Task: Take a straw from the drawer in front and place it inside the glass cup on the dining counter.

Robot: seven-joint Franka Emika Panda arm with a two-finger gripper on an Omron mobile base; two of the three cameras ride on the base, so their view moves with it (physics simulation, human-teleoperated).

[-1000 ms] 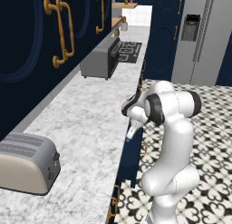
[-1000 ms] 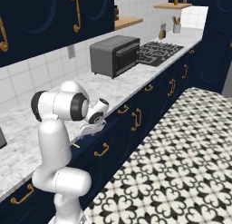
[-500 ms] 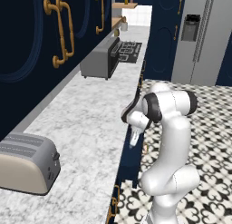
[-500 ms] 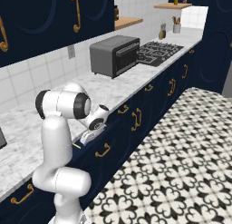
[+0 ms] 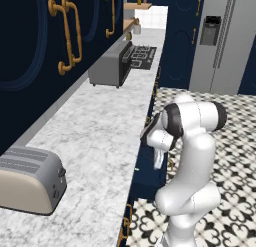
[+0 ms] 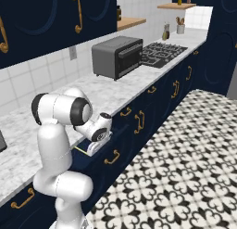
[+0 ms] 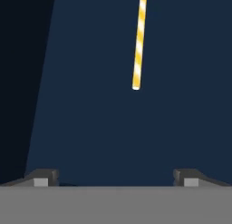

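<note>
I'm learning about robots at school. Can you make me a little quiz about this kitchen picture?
1. True or false: the end effector is holding the straw.
2. What colour is the inside of the drawer? A) navy B) white C) red
3. Fill in: on the worktop, near the camera in the left base view, sits a ______.

Key: 1. False, its fingers are spread open and the straw lies apart from them. 2. A. 3. toaster.
</note>
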